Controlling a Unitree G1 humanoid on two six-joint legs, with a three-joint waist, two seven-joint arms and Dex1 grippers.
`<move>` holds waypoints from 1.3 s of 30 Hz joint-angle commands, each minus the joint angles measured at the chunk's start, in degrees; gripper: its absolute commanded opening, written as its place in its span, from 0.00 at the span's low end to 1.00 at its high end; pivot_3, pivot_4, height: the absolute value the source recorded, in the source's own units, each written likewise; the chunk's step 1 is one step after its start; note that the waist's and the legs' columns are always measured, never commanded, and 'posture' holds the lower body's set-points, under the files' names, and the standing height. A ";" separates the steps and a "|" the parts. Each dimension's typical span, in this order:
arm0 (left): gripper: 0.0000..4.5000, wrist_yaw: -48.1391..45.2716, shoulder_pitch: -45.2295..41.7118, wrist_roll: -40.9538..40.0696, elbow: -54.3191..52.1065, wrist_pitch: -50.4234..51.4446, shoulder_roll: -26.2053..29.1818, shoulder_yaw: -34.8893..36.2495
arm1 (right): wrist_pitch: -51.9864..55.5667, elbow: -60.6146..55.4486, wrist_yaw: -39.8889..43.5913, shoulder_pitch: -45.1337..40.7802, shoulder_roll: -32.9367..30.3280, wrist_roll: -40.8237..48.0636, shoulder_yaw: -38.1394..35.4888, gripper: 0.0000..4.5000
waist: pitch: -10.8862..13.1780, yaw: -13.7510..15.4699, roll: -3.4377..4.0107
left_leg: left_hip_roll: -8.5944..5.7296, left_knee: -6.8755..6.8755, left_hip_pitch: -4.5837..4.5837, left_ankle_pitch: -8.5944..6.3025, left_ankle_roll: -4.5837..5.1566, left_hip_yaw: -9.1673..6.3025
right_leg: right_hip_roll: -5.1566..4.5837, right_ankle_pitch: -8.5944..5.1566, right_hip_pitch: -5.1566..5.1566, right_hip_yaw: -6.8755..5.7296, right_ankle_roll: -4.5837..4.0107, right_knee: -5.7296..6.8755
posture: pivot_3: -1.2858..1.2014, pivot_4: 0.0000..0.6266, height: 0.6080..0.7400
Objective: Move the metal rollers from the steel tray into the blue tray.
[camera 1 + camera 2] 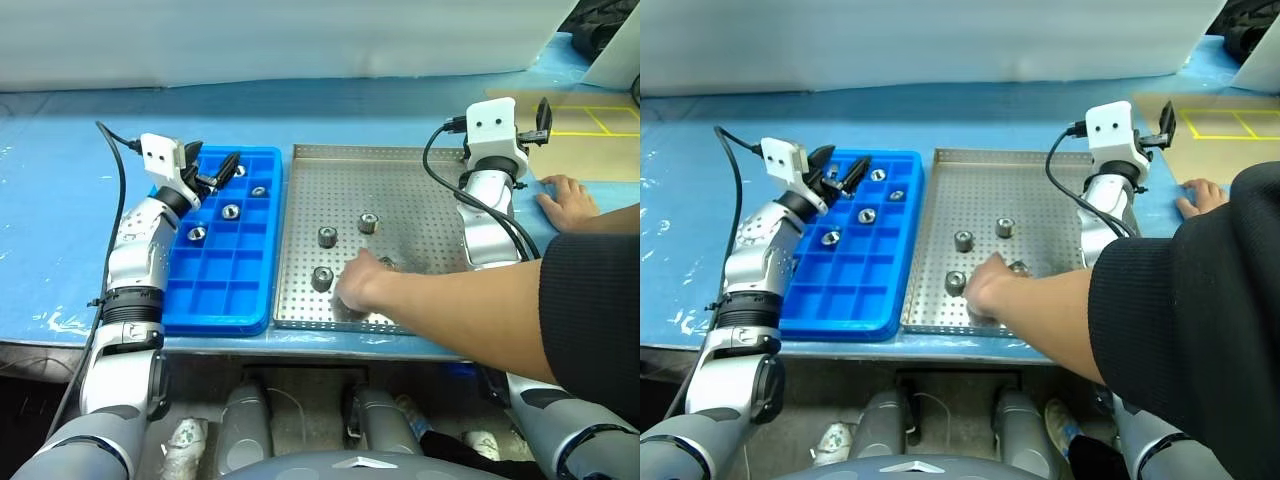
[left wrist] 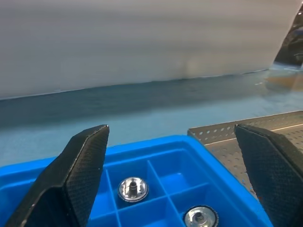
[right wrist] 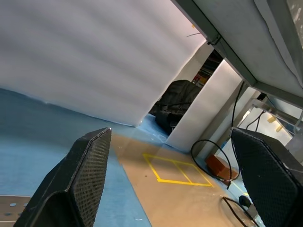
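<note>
The metal rollers (image 1: 327,237) are split between the two trays: at least five already sit in separate compartments at the far end of the blue tray (image 1: 225,305), and at least three stand upright on the perforated floor of the steel tray (image 1: 400,165), with another partly hidden beside a person's hand (image 1: 362,285). That hand reaches across the near half of the steel tray from the robot's right and rests among the rollers there, apparently setting out or shifting pieces; a second hand (image 1: 568,200) lies flat on the bench (image 1: 50,230) beyond the tray's right rim.

Both arms seem held back for that reason. The left end effector (image 1: 215,172) hovers over the far left corner of the blue tray, fingers spread wide and nothing between them, the two farthest rollers just below. The right end effector (image 3: 175,189), likewise spread and empty, is raised and tilted upward near the steel tray's far right corner.

The two trays lie side by side, their long edges almost touching, so a roller need only clear two low rims. The near rows of blue compartments are free. Room over the steel tray is poor for now: the person's forearm crosses its near right part, so any reach there risks contact.
</note>
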 commanded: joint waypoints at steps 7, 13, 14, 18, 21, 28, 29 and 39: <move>1.00 -3.80 4.67 -3.18 -10.09 4.32 1.06 -0.13 | -0.67 -1.62 0.87 -1.30 -0.30 -0.02 0.91 0.92 | 0.00 0.06 0.00 | 0.01 -0.10 0.06 0.04 -0.06 0.01 | 0.01 0.00 0.00 0.00 0.00 0.00 | 0.47 0.24 1.00; 1.00 -6.21 5.86 -5.98 -13.52 7.40 3.04 1.46 | -1.40 0.02 0.65 -2.19 0.13 0.26 1.30 0.92 | 0.00 0.26 0.00 | 0.01 -0.12 0.07 0.06 -0.09 0.00 | 0.01 -0.01 0.00 -0.01 -0.01 0.01 | 0.48 0.24 1.00; 1.00 -6.66 6.00 -6.34 -13.56 7.72 3.84 1.97 | -1.66 0.42 0.74 -2.51 0.23 0.41 1.41 0.92 | 0.00 0.25 0.00 | 0.01 -0.13 0.09 0.06 -0.10 0.00 | 0.01 -0.01 0.00 0.00 -0.01 0.01 | 0.48 0.24 1.00; 1.00 -8.35 6.57 -6.23 -12.27 7.17 8.26 3.74 | -3.30 1.55 2.53 -3.08 -0.55 0.87 2.00 0.92 | 0.00 0.22 0.00 | 0.02 -0.17 0.11 0.08 -0.13 0.00 | 0.02 -0.01 -0.01 0.00 -0.01 0.02 | 0.49 0.24 1.00; 1.00 -10.03 7.13 -6.28 -10.58 6.69 11.79 5.26 | -4.06 2.95 5.76 -2.15 -2.05 2.22 1.65 0.92 | 0.00 0.49 0.00 | 0.01 -0.21 0.11 0.08 -0.13 0.00 | 0.03 0.00 -0.01 0.00 0.00 0.01 | 0.49 0.24 1.00; 1.00 -14.07 7.75 -6.00 -6.31 5.81 17.74 7.20 | -4.37 2.47 16.35 2.11 -2.97 7.61 2.06 0.92 | 0.00 1.27 0.00 | 0.00 -0.22 0.12 0.08 -0.14 0.00 | 0.01 -0.01 0.00 -0.01 -0.01 0.00 | 0.49 0.24 1.00; 1.00 -14.51 7.77 -6.10 -6.26 5.92 18.00 7.15 | -4.37 1.75 17.99 3.04 -2.53 8.98 1.91 0.92 | 0.00 1.38 0.00 | 0.01 -0.21 0.11 0.08 -0.14 0.00 | 0.00 -0.01 0.00 -0.01 -0.01 0.00 | 0.49 0.24 1.00; 1.00 -16.29 8.60 -6.97 -8.70 7.60 14.89 4.76 | -2.46 -3.34 31.93 7.89 -3.13 21.52 -1.65 0.92 | 0.00 1.36 0.00 | 0.00 -0.20 0.12 0.08 -0.13 0.00 | -0.04 -0.14 0.02 -0.02 -0.24 0.02 | 0.48 0.24 1.00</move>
